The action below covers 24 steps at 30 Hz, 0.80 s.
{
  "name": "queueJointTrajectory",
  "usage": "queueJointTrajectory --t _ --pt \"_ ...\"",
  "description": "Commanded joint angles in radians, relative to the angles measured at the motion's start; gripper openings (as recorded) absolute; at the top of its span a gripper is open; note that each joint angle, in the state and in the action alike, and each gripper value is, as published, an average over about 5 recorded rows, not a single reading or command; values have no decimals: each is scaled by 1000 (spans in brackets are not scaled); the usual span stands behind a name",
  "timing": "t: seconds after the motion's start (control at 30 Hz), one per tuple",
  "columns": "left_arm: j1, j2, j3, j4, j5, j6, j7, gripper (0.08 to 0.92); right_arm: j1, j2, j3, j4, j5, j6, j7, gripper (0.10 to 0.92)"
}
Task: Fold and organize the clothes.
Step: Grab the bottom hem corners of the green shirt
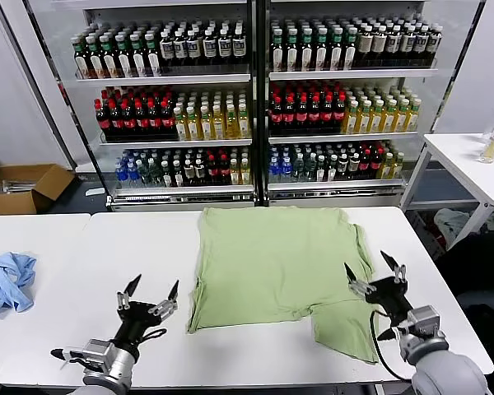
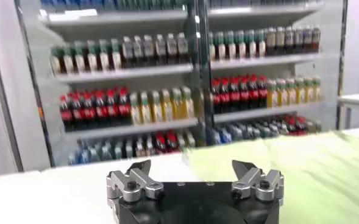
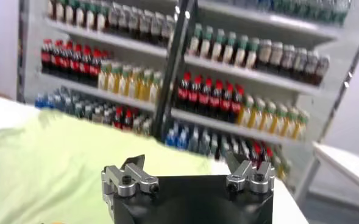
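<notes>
Green shirt flat, both end effectors apart

Olive-green shirt (image 1: 280,267) lies spread on my white table (image 1: 66,263). My left end effector (image 1: 148,298) hovers beside it, fingers apart; my right end effector (image 1: 372,269) hovers over its edge, fingers apart, empty.

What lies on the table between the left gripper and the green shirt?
Nothing: in the head view only bare white table separates the open left gripper from the near-left edge of the green shirt.
</notes>
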Motion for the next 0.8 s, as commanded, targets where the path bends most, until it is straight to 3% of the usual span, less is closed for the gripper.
queueJointTrajectory --t 0.03,0.57,0.8 --pt "-22 33 165 14 -67 215 -91 823 -132 -2 48 20 90 -74 42 823" --pt "-109 12 201 177 -85 205 -220 822 -97 48 -49 -34 96 -1 -11 823" --pt "-112 7 185 175 -97 199 -238 812 -97 49 -83 -37 95 -22 9 822"
